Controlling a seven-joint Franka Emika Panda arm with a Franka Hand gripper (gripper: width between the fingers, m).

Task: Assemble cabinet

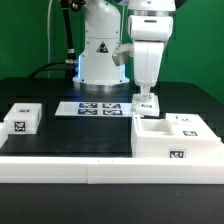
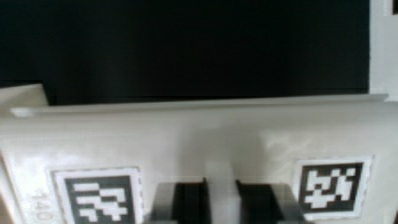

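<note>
White tagged cabinet, apparently open-topped.

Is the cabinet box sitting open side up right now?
Open side up: in the exterior view the cabinet box has walls rimming a hollow that faces upward. Whether it is empty, cannot tell.

From here I see a black surface carrying the small tagged block at nine o'clock, the marker board toward twelve, the cabinet box at three, and the white rail along six.
</note>
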